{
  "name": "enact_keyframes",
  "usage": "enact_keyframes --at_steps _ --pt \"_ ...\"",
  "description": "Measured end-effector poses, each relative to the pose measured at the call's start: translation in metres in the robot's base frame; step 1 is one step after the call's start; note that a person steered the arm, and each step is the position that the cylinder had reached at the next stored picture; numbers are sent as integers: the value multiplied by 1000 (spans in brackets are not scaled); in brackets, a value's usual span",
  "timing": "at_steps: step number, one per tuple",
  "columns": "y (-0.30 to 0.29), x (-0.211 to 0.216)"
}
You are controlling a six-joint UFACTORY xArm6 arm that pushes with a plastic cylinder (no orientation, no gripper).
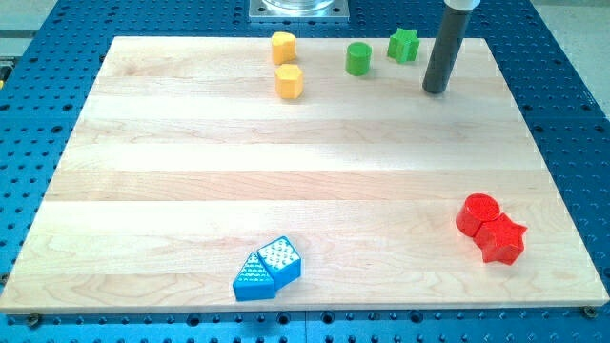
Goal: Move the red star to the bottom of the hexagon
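We're sitting in approach with my tip (436, 90) (bare rod end effector, nothing to clamp) near the green star block (404, 45), needing to cross the wooden table (286, 162) to the red star block (501, 239) at the view's bottom right and push it under the yellow hexagon block (289, 82).

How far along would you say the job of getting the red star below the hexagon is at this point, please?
Nothing looks done yet. The red star sits near the view's bottom right, touching the red cylinder, far from the yellow hexagon near the top. My tip stands at the upper right, near the green star, touching no block. Left to do: reach the red star and push it across to just below the hexagon.
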State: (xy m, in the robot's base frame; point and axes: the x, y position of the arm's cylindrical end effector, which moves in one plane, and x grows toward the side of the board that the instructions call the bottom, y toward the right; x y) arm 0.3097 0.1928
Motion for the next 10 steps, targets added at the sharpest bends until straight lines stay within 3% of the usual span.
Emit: enact_keyframes --at_steps 1,2,3,4,5,6,7,10 --pt "2 12" --pt "20 50" --pt "109 77" --pt "152 162" --pt "117 255" --pt "22 285" --pt "-27 265" --pt "-31 167"
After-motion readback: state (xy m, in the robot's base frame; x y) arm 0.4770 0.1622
